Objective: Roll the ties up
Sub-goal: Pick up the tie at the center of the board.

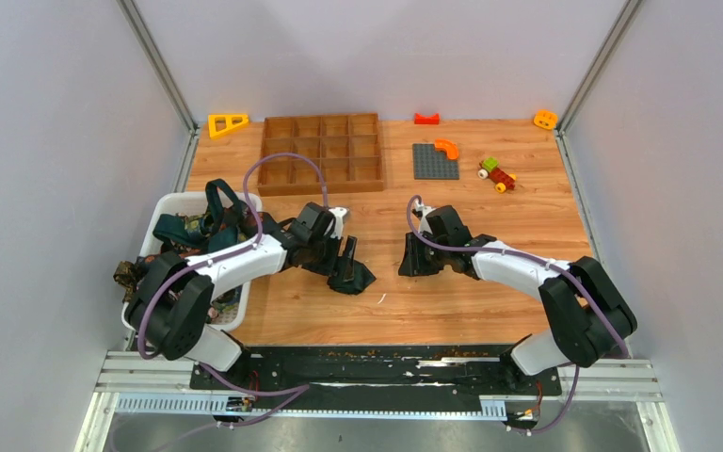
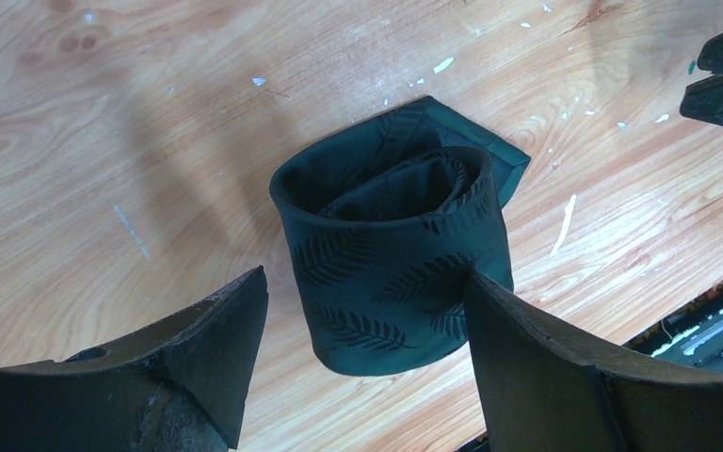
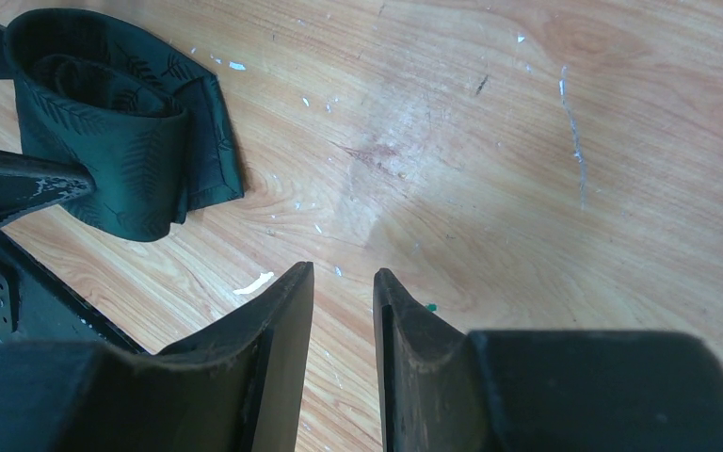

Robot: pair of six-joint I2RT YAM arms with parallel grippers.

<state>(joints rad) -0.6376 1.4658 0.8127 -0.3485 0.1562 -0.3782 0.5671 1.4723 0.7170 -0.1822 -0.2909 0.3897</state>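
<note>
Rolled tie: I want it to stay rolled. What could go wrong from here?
1. The rolled tie stands on end with loose, gaping coils, so it may unwind.
2. The left tool straddles it closely; withdrawing could brush and topple it.
3. Its outer end lies free on the table, unsecured.

The dark green tie (image 2: 395, 282), printed with faint fern leaves, stood on its edge as a loose roll on the table (image 1: 490, 292) to the right of the white bin (image 1: 171, 200). Its pointed end stuck out from the side of the roll. The other ties (image 1: 198, 226), teal and dark, lay tangled inside that bin, and a brown patterned tie (image 1: 130, 273) hung over its left rim.
</note>
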